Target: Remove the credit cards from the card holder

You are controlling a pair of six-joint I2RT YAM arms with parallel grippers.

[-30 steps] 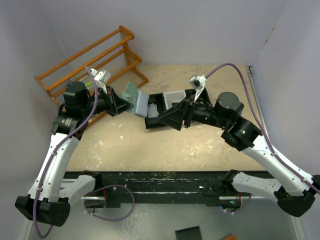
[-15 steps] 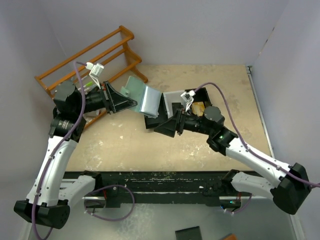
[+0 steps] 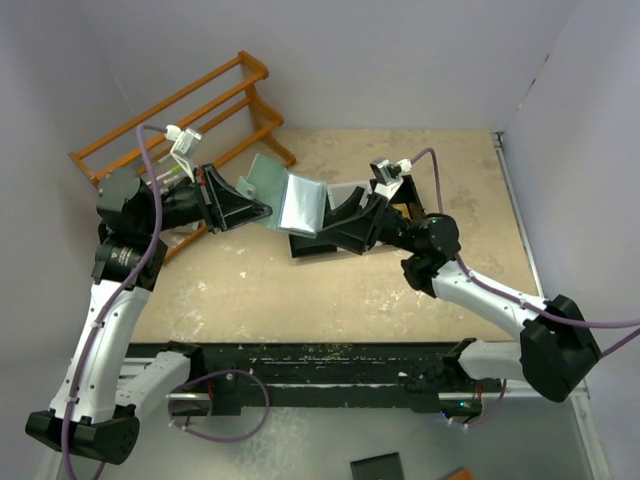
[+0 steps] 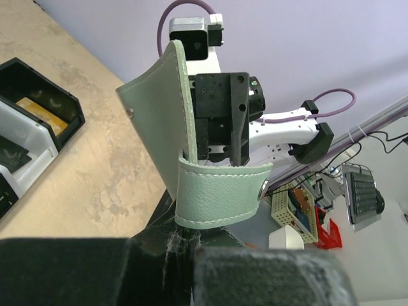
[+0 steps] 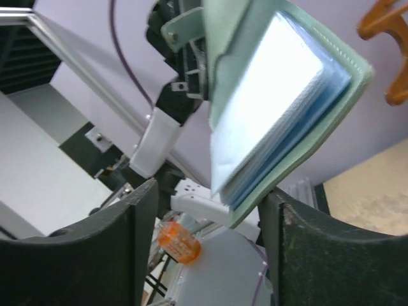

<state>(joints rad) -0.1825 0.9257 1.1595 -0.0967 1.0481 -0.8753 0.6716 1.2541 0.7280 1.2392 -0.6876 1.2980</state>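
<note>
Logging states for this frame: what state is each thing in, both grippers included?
card holder, open, held in the air
left gripper, shut on the card holder
right gripper, open, fingers flanking the holder's free edge
credit cards, not distinguishable inside the pockets
bin tray, one compartment holds a tan flat item

An orange wooden rack [image 3: 165, 108] stands at the table's [image 3: 300, 290] far-left corner, a black bin tray [image 3: 308, 246] mid-table.
</note>
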